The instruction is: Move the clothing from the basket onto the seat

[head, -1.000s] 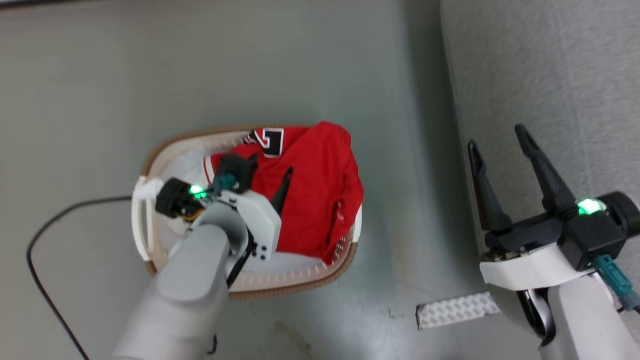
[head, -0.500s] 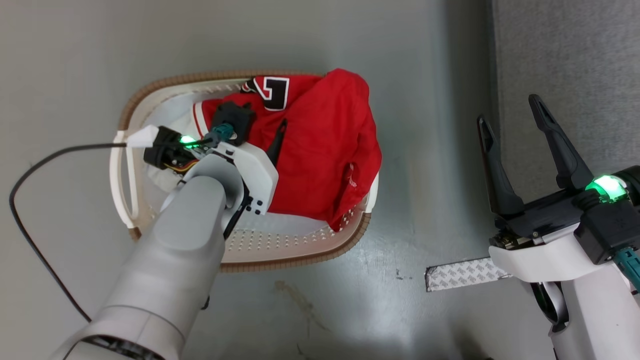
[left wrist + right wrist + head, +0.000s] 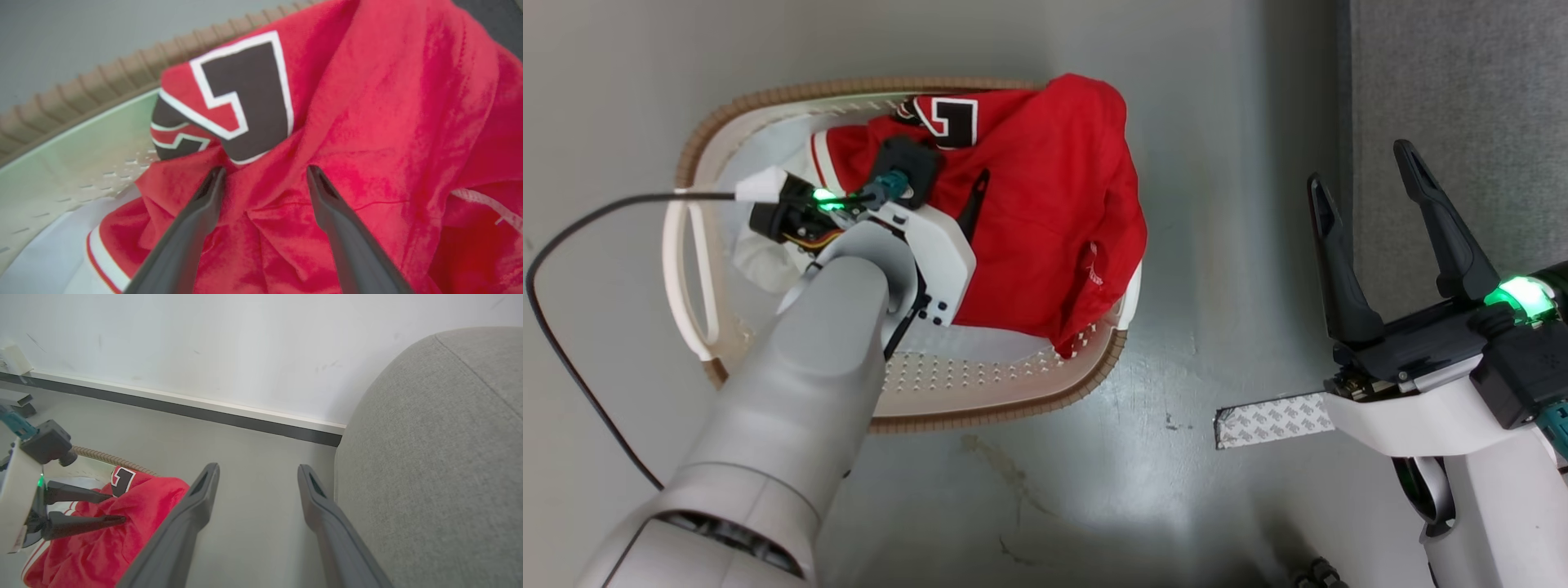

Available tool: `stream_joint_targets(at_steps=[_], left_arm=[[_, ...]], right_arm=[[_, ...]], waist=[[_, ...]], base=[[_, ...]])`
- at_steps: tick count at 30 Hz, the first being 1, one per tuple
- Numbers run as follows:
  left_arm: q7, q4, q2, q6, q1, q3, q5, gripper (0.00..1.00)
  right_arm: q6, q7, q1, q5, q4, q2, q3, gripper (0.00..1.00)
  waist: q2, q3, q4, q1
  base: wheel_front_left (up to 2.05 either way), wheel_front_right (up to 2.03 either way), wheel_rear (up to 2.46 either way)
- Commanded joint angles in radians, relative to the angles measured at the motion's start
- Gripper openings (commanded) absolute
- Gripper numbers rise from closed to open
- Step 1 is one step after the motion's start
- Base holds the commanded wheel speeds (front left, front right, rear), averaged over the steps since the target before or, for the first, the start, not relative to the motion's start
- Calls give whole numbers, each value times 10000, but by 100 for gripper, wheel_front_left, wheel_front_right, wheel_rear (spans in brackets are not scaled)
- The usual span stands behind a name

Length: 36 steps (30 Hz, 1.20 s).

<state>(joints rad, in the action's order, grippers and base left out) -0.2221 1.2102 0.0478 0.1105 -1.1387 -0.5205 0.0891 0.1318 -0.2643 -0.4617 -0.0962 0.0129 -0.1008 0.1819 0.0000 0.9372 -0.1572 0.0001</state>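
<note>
Head view: the clothing (image 3: 1045,220) heaps in the basket (image 3: 1013,392), spilling over its right rim; the right claw (image 3: 1364,167) hangs released near the seat (image 3: 1462,82). Left wrist view: the left claw (image 3: 263,173), spread wide, straddles a soft fold (probably light, limp, apt to trail); that bunched ridge looks best to pinch. Right wrist view: seat at right, clothing low left.

Head view overhead, wrist views low; clothing (image 3: 1045,204) in all.

The left arm (image 3: 800,392) stretches forward and down, wrist bent, its left hand (image 3: 265,168) pointing downward with both fingers spread wide. The right arm (image 3: 1494,506) is held low, its right hand (image 3: 1362,167) pointing forward, fingers wide apart and empty.
</note>
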Motion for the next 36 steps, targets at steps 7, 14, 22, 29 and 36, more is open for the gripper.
stream_joint_targets(at_steps=[7,14,22,29,36], left_arm=[[-145,278,49,-46,-391,-254,-37,100],[-251,181,49,8,-383,-572,187,0],[-367,-243,48,95,268,-784,758,0],[-424,-948,45,177,1232,-793,1484,0],[-421,-2276,334,191,2518,-474,2218,0]], right_arm=[[-22,-1,-51,-22,-112,31,17,100],[-22,-1,-147,-76,-73,4,-69,100],[-22,-1,51,-94,264,56,-123,100],[-24,-1,478,-122,675,58,-375,100],[-24,-1,1101,-49,1153,101,-602,100]], waist=[[0,303,-36,-1],[0,326,-112,-1],[0,-528,143,-1],[0,-1886,556,-1],[0,-3322,765,-1]], base=[[0,0,0],[0,0,0],[0,0,0],[0,0,0],[0,0,0]])
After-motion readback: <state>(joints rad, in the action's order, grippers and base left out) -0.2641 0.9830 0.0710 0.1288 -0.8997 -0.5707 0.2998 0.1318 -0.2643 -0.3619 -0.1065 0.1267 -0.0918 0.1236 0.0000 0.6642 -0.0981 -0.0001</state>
